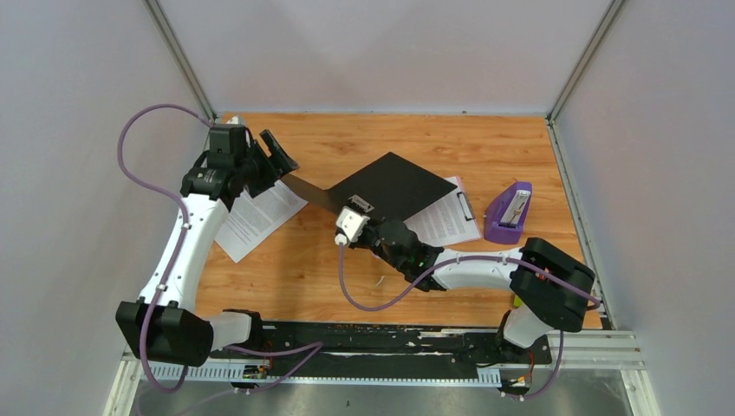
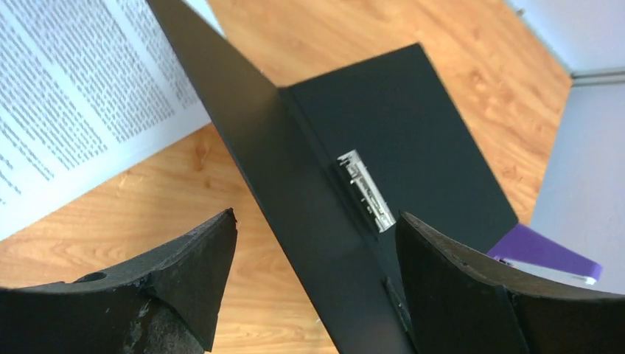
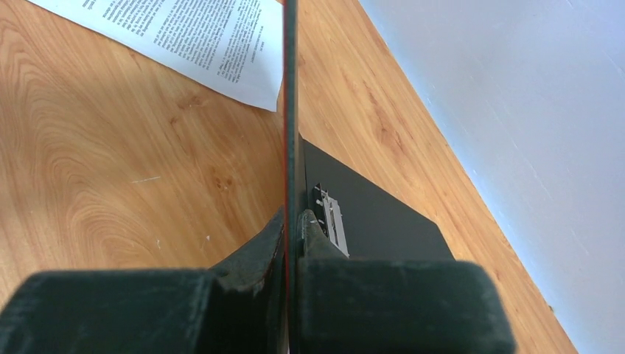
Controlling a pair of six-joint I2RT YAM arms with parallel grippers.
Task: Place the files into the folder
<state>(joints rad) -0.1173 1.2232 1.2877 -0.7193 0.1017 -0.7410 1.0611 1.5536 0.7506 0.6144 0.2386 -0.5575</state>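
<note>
The folder [image 1: 394, 184] lies open mid-table, black inside up, with a metal clip [image 2: 365, 190] at its spine. One cover [image 1: 305, 192] stands raised on edge. My right gripper [image 1: 353, 222] is shut on that cover's near edge; the right wrist view shows the thin cover [image 3: 290, 110] pinched between the fingers of the right gripper [image 3: 292, 221]. My left gripper [image 1: 279, 158] is open at the cover's far end. In the left wrist view the left gripper [image 2: 317, 215] has the cover [image 2: 280, 162] between its spread fingers. A printed white sheet [image 1: 258, 217] lies flat at the left and also shows in the left wrist view [image 2: 74, 96].
A clipboard with a printed sheet [image 1: 449, 217] lies to the right, partly under the folder. A purple stapler [image 1: 510, 212] stands beyond it, near the right wall. Walls close in the table on the left, back and right.
</note>
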